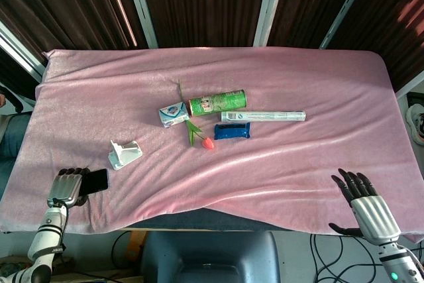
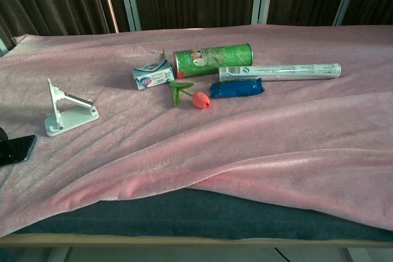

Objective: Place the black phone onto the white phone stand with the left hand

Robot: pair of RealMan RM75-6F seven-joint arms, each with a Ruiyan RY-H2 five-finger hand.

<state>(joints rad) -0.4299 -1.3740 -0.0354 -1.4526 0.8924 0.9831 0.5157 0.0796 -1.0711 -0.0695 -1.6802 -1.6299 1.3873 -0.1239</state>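
The black phone [image 1: 98,180] lies on the pink cloth near the table's front left corner; the chest view shows it at the left border [image 2: 16,149]. My left hand [image 1: 68,187] is at the phone's left end and grips it with its fingers curled over that end. In the chest view only a dark fingertip shows beside the phone. The white phone stand [image 1: 124,153] stands upright a short way behind and to the right of the phone, also in the chest view [image 2: 66,112]. My right hand [image 1: 360,197] hovers at the front right edge, fingers spread, holding nothing.
Mid-table lie a green can [image 1: 217,103], a small blue-white box [image 1: 173,114], a long white tube [image 1: 264,116], a blue packet [image 1: 233,131] and a red tulip [image 1: 202,137]. The pink cloth [image 1: 298,164] is wrinkled and drapes over the front edge.
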